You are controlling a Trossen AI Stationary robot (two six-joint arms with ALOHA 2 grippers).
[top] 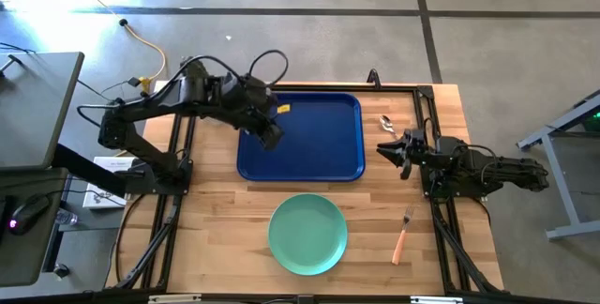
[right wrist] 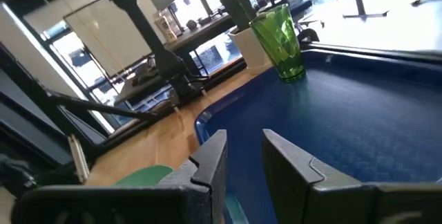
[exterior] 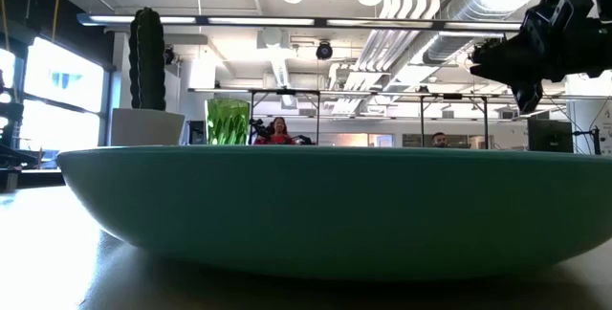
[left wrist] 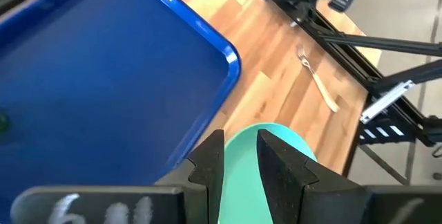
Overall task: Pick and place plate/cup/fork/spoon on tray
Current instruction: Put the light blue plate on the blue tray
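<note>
The round mint-green plate (top: 307, 234) lies flat on the wooden bench (top: 216, 220), off the large dark blue rectangular tray (top: 319, 159) and just beside the middle of its near long side. Being round, it has no long axis to line up with; only its rim offers a hold.

The left gripper (top: 270, 138) hovers over the left part of the tray. The left wrist view shows its fingers (left wrist: 207, 162) narrowly parted and empty, with the plate's rim showing in the gap beyond the tips. So the plate lies ahead of these fingers, across the tray's near rim and towards the front of the bench.

The right gripper (top: 392, 151) waits by the tray's right short side, its fingers also slightly apart and empty. It sits about as far from the plate as the left one. Since the left one is aimed at the plate, I judge that arm the likelier to reach for it.

The small translucent olive-green cup (right wrist: 282, 39) already stands upright in a far corner of the tray, hidden under the left arm from above. The orange-handled fork (top: 403, 234) lies on the bench to the right of the plate, well apart from it, handle towards the front edge. The small silver-bowled spoon (top: 386, 123) lies beyond the tray's right side, near the right gripper.
</note>
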